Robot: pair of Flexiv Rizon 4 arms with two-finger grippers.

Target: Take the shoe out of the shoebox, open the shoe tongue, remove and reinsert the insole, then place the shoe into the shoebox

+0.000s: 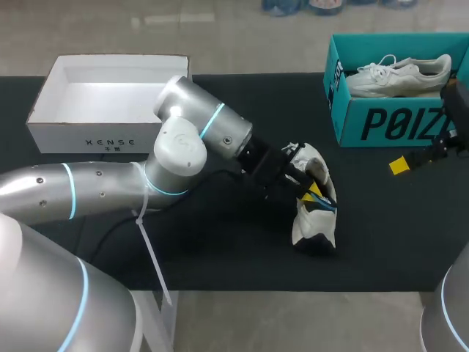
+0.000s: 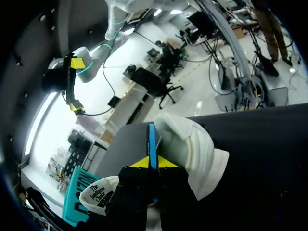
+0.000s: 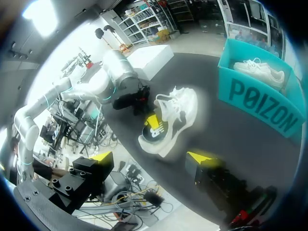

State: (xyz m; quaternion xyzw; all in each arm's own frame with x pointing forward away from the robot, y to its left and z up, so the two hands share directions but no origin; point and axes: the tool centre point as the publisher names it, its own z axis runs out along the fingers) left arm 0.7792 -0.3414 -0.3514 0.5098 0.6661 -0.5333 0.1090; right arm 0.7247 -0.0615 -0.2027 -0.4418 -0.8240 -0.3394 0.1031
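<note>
Head view: shoe (image 1: 308, 224) long axis near-to-far, toe far; left pincer (image 2: 153, 162) gripping insole (image 2: 152, 137), right pincer (image 3: 151, 158) wide

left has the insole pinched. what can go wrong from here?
Right fingers are open and clear of the shoe, so nothing braces it; moving the insole may drag or tip it.
Left fingers pinch only the insole's thin edge; it may slip or buckle.
Teal box already holds a second shoe; fit may be tight.
</note>
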